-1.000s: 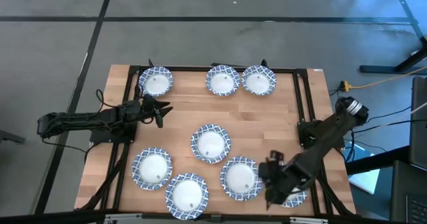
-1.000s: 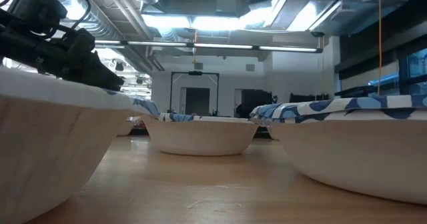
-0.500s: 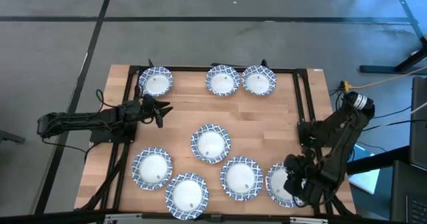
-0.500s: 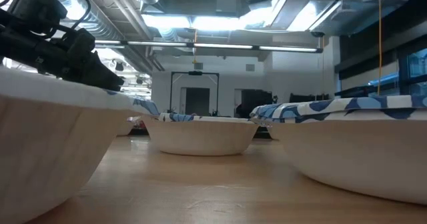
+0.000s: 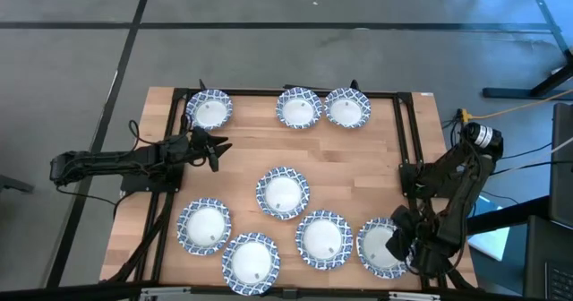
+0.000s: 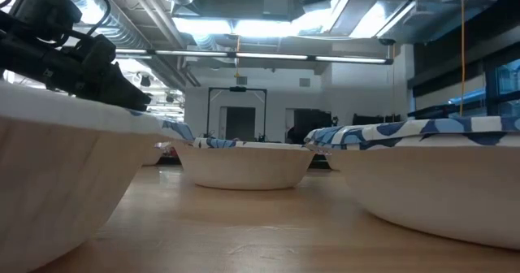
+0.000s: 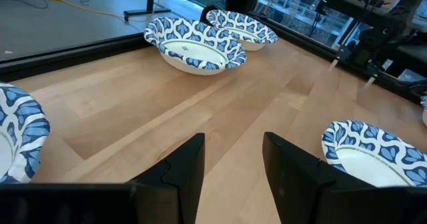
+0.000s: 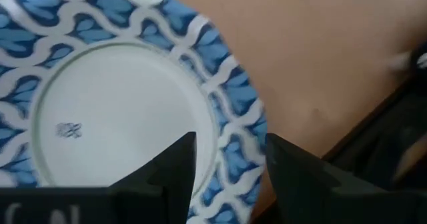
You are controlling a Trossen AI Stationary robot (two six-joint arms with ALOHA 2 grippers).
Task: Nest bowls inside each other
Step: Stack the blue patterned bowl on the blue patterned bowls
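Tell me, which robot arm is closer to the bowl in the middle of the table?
The left. The left gripper hovers up and to the left of the middle bowl; the right gripper is farther, over the rightmost front bowl.

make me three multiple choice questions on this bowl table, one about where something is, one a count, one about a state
1. Where is the right gripper?
A. over the bowl at the near right corner
B. over the middle bowl
C. beside the three far bowls

2. How many bowls show on the table from above?
A. five
B. eight
C. ten

3. How do the left gripper jaws stand?
A. shut on a bowl
B. apart, holding nothing
C. shut on a rim

Answers:
1 A: the high view shows it over the near-right bowl.
2 B: three lie along the far edge, one in the middle, four near.
3 B: the left wrist view shows bare wood between them.
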